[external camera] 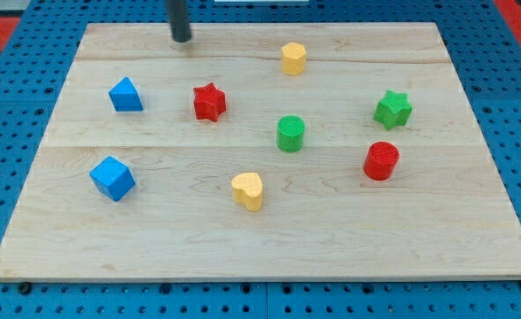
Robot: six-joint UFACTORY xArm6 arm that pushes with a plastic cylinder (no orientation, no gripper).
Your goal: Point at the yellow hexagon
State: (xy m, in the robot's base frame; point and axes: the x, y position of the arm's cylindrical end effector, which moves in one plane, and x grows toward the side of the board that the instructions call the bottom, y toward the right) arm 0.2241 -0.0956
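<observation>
Near the view's top left, my tip (182, 39) rests on the tabletop (154, 239); no claw shows, so its state cannot be told. Well to its right sits the yellow hexagon (293, 58). Below, between them, stands the red star (209, 102).

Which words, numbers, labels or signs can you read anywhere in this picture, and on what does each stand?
None: no text, number or sign shows on the wooden board, on any coloured block such as the yellow hexagon, on my tip, or on the blue pegboard.
</observation>
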